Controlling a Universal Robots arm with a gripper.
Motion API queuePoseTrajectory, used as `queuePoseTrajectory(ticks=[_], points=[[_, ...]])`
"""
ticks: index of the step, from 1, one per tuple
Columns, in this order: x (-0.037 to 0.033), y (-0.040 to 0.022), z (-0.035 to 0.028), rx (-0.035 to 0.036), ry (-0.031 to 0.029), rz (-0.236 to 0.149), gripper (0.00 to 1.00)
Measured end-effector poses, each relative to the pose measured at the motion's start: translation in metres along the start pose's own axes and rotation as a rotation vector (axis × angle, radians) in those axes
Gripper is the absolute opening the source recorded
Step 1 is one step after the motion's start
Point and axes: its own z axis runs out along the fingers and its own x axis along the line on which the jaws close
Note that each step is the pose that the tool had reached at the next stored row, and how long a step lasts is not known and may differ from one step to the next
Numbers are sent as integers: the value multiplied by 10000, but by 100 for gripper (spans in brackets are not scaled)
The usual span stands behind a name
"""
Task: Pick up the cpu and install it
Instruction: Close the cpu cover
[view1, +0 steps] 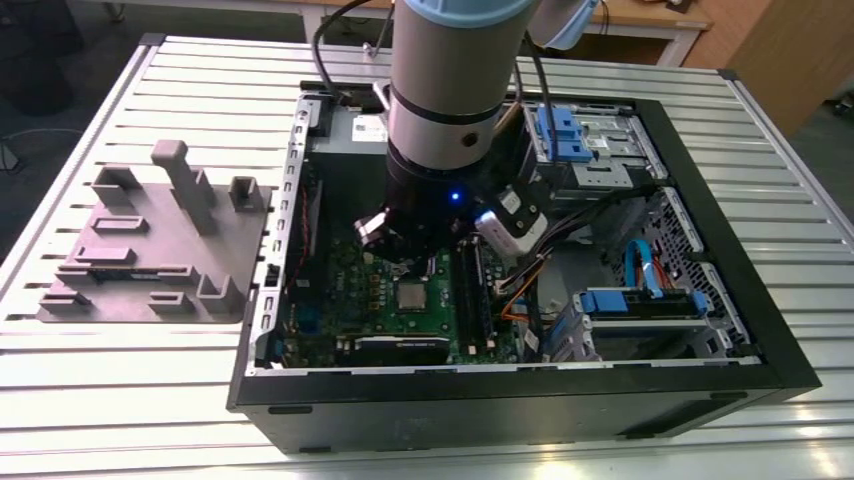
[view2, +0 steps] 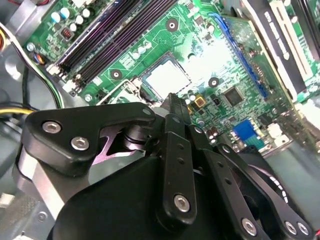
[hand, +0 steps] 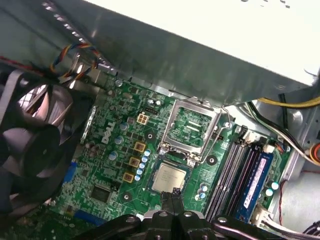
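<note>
**Exterior view.** A slatted metal desk carries an open computer case. A grey moulded tray with upright posts lies beside the case, on the exterior view's left. The arm reaches straight down into the case, over the green motherboard. The cpu, a small silver-grey square, lies flat on the board just below the arm's dark lower end.

**First wrist view.** The cpu sits level in its socket. The metal load plate is hinged open next to it. The pincer has its two fingers drawn together into one narrow tip and holds nothing. The tip meets the cpu's edge in the picture, but whether it touches cannot be told. A black fan stands at one side of the board, and the memory slots run along the other side of the socket.

**Second wrist view.** The black linkages of the pincer converge on the same narrow, empty tip. The cpu lies just beyond it, glaring pale in its socket. The memory slots lie near the socket.
</note>
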Motion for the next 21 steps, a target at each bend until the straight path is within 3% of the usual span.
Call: queuePoseTrajectory(ticks=[4, 8, 21], points=[[0, 0, 0, 15, 5, -614, 10], [0, 0, 0, 24, 8, -978, 10], [0, 0, 0, 26, 9, -1027, 10]])
